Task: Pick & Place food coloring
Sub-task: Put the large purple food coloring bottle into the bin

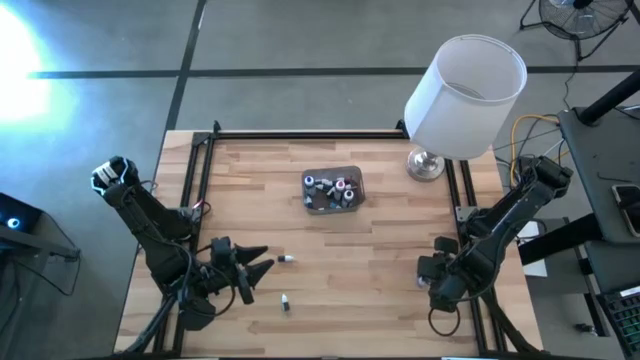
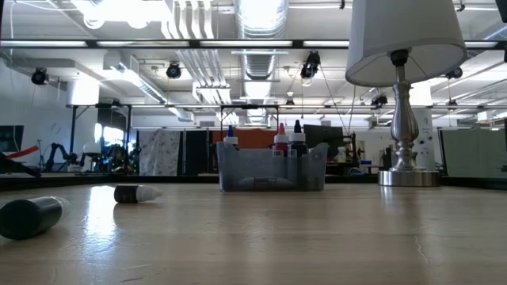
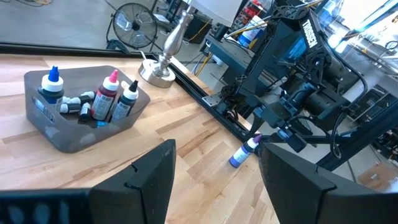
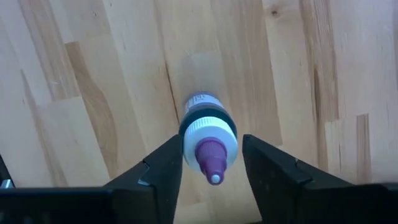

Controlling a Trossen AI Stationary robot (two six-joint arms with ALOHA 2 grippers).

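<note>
Wooden table (image 1: 380,250): right gripper (image 4: 208,163) straddles a purple-tipped bottle (image 4: 208,140), jaws just apart; center, then squeeze firmly. Left gripper (image 3: 214,174) waits open.

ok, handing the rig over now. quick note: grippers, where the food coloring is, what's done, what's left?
Right gripper: low at the table's right front, fingers either side of a purple-tipped bottle; grip not confirmed.
Left gripper: open, empty, at the left front.
Done: several bottles sit in the grey tub at the table's centre.
Left: two bottles lie loose on the wood, one just ahead of the left gripper, one nearer the front edge, plus the purple-tipped one at the right gripper.
</note>
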